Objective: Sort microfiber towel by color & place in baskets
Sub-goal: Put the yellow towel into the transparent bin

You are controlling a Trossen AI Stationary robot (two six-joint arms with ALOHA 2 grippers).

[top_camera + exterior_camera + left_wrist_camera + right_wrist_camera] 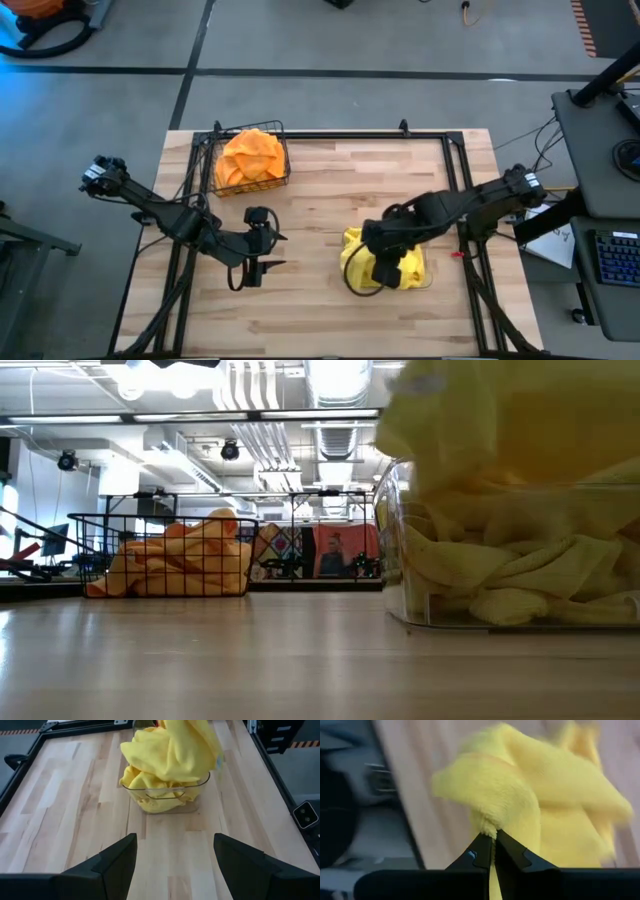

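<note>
A clear plastic bin [192,786] holds a heap of yellow towels [520,575] on the table's right half. My right gripper [493,851] is over it, shut on one yellow towel [170,750], which rises above the heap. A dark wire basket [216,168] at the far left is filled with orange towels [250,155]. My left gripper [175,865] hovers open with nothing between its fingers over bare wood left of the bin, facing it. My right gripper pinches a bunched fold of the yellow towel [489,826] between its two fingertips. The fingers come from above, slanting down. The cloth spreads out below them, and its lower part lies on the heap in the bin [160,780].
A black frame [330,135] runs along the table's far edge and down both sides. There is open wooden tabletop [320,200] between basket and bin and along the near edge. A desk with a keyboard [615,255] stands beyond the right edge.
</note>
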